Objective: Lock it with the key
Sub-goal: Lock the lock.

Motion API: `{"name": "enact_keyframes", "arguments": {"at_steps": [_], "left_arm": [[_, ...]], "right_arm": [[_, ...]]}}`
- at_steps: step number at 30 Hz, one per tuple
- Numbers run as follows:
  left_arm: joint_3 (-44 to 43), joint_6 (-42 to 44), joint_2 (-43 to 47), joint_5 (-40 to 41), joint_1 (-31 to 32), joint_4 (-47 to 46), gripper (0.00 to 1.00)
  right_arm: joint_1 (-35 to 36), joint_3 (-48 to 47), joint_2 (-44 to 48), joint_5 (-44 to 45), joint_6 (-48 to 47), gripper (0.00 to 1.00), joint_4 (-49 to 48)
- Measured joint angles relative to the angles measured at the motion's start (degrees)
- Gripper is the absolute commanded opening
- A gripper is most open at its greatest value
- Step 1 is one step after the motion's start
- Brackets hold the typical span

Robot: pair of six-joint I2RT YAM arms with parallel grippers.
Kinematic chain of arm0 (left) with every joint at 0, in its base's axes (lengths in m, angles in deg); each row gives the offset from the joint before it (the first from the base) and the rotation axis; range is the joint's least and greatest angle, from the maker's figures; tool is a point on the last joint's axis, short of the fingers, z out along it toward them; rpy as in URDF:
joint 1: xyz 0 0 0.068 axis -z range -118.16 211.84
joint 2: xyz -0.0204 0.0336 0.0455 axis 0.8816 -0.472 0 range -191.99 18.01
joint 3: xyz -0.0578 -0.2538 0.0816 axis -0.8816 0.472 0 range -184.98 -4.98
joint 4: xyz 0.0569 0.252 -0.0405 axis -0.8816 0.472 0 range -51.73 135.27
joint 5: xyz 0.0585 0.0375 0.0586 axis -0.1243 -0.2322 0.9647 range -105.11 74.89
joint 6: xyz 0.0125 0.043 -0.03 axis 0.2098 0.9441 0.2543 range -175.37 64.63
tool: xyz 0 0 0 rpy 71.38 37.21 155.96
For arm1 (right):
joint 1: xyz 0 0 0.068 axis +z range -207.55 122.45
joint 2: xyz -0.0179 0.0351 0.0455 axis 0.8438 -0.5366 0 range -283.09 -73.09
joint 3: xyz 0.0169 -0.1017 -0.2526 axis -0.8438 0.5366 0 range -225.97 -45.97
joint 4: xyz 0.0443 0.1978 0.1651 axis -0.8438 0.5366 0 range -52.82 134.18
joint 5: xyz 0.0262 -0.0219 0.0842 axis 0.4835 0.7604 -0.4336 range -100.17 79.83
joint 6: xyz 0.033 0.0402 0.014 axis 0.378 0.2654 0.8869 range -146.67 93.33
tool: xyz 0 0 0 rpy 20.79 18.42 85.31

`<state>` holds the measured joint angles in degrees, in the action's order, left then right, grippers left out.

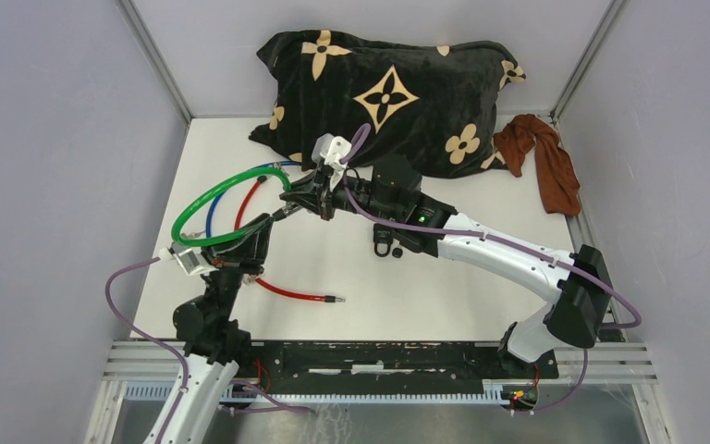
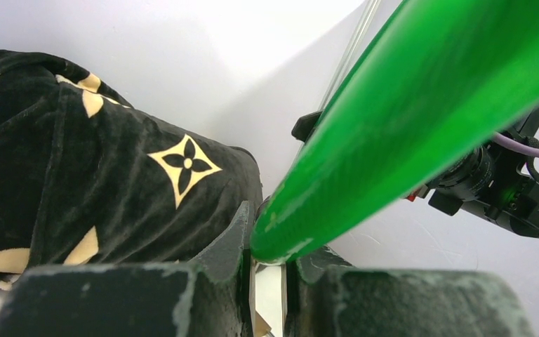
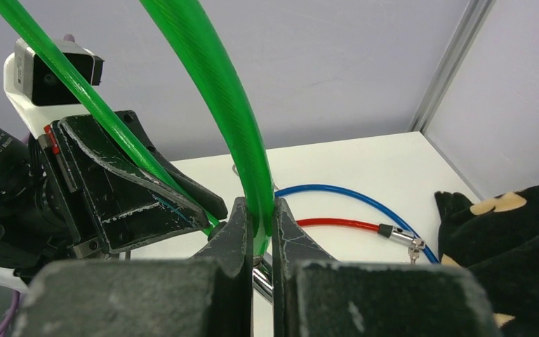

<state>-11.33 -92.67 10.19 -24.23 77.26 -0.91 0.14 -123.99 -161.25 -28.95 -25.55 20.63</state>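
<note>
Both the left pincer (image 2: 268, 274) and right pincer (image 3: 260, 242) clamp the green cable lock (image 3: 230, 105), a springy, probably slippery loop best held close to its ends.

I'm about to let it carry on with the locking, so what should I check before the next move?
1. Left end effector shut on green cable: ok.
2. Right end effector shut on the same cable: ok.
3. Key located: cannot tell, none clearly shows.
4. Cable's ends joined: cannot tell, ends not seen.
5. Blue cable and red cable outside both grips: ok.
</note>
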Motion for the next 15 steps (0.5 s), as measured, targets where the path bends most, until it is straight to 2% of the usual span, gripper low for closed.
{"name": "enact_keyframes", "arguments": {"at_steps": [8,15], "left_arm": [[0.00,0.00,0.00,0.37,-0.35,0.07,0.02],[0.00,-2.84,-1.60,2.56,-2.27,-1.49,0.02]], "right_arm": [[0.07,0.00,-0.44,0.26,-0.61,0.00,-0.15],[-0.07,0.17,-2.84,0.46,1.73,0.00,-4.85]]}}
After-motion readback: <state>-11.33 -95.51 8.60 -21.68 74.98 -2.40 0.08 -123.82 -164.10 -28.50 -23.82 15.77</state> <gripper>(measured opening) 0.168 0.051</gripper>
